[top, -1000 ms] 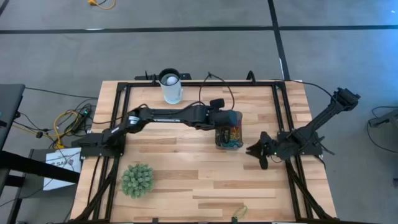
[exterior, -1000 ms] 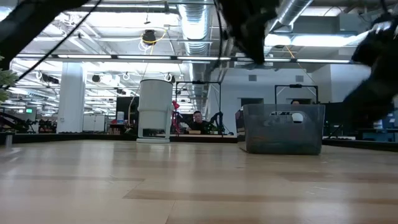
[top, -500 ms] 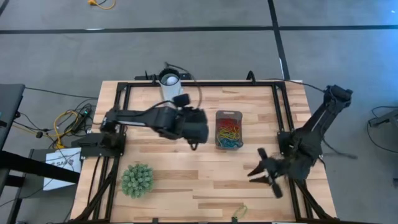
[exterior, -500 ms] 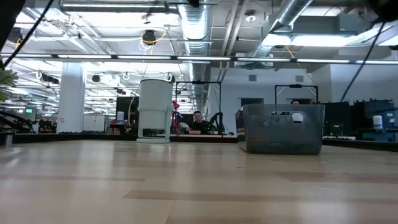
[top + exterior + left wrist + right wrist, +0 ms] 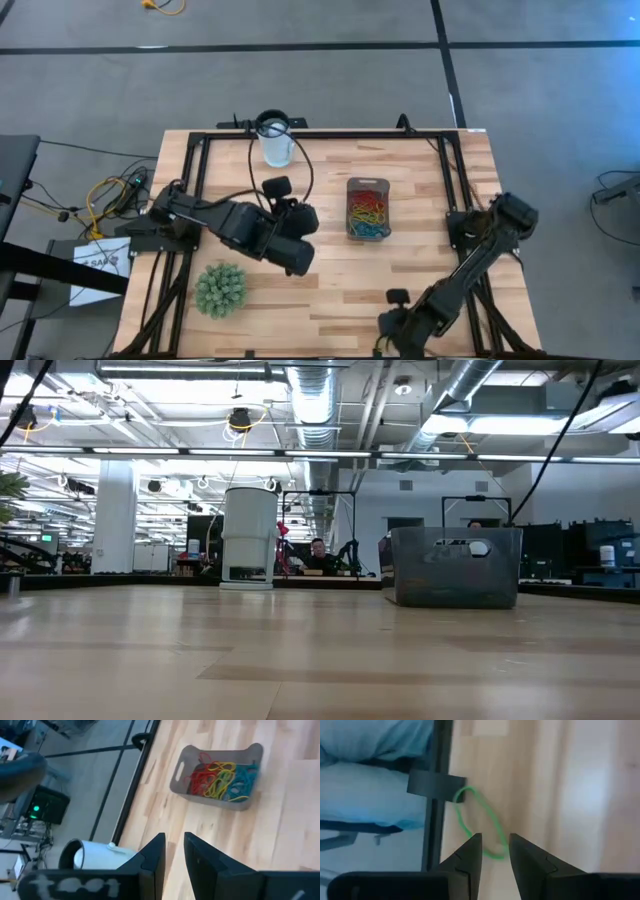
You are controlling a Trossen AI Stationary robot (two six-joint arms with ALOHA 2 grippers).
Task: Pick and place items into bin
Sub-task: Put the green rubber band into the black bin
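Observation:
The bin (image 5: 367, 208) stands right of the table's middle with several red, yellow, green and blue loops heaped inside; it also shows in the left wrist view (image 5: 217, 775) and the low view (image 5: 455, 567). One green loop (image 5: 480, 820) lies flat on the wood by the black frame rail at the near edge. My right gripper (image 5: 493, 839) hangs over it, open by a narrow gap, pointing steeply down, its fingertips to either side of the loop's nearer end. In the high view this gripper (image 5: 385, 328) is at the near edge. My left gripper (image 5: 174, 837) is open and empty, raised left of the bin (image 5: 303, 222).
A white cup (image 5: 275, 140) stands at the far edge, left of the bin. A green spiky ball (image 5: 220, 290) sits near the front left corner. The black frame rail (image 5: 436, 785) runs along the table edge beside the green loop.
My left gripper has left the bin, rising and drawing back toward the table's left and near side. My right gripper has swung from beside the bin's right toward the near edge and tipped steeply down over the green loop. The bin and its loops have stayed put.

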